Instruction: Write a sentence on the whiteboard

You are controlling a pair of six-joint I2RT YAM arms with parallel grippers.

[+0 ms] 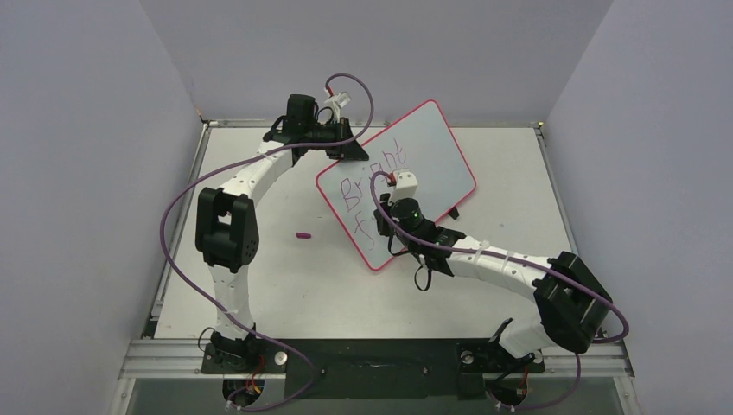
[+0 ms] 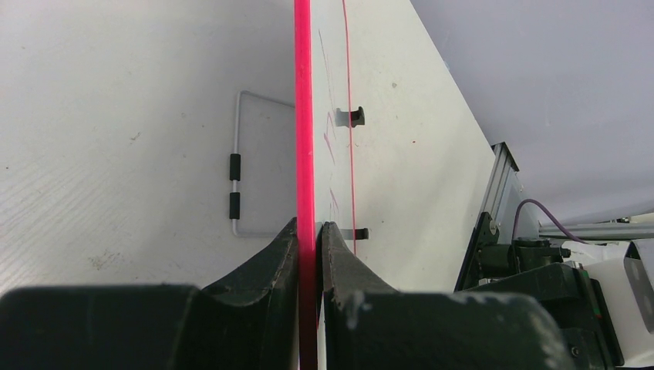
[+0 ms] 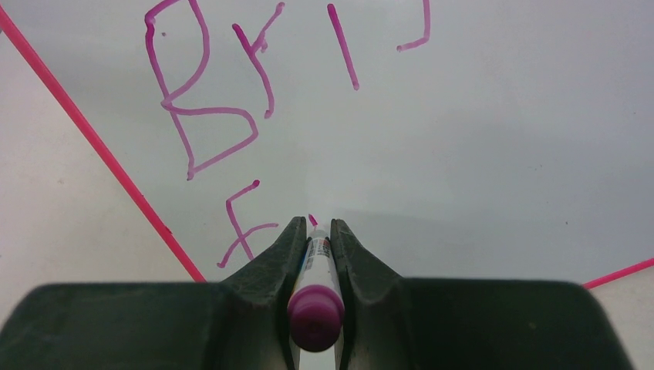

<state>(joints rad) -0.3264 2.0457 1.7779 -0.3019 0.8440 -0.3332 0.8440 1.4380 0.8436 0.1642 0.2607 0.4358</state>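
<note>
**Left Claw Held the Frame, Right Claw Held the Marker at "Bright f"**

The left claw (image 2: 308,225) was clamped on the pink-red frame of the whiteboard (image 1: 436,143), with one black finger on each side of the rim. The frame ran straight away from its tips. Just right of that rim, past the fingers, the writing face showed only as a narrow sliver, with two small black clips (image 2: 355,117) along its far edge. Left of the claw, a wire stand (image 2: 234,185) with two black sleeves lay on the table (image 1: 285,285).

The right claw (image 3: 315,223) was closed on a marker (image 3: 316,258). The purple butt end faced the wrist camera and the tip poked out past the fingertips, right at the board. Whether the tip touched the board could not be told. The barrel carried a printed label, too small to read.

From overhead, the sentence (image 1: 373,170) read "Bright" in magenta on its first slanted line. In the right claw's own view, "Br", an "i" stroke and the tail of the next letter stood above and beyond the fingertips. A lowercase "f" sat just beside the finger on the view's left. A tiny magenta mark lay directly ahead of the marker tip. The board's frame ran diagonally to the left of this claw and showed again low on the right.

A small magenta object (image 1: 303,233) lay on the table, well apart from both claws.
</note>
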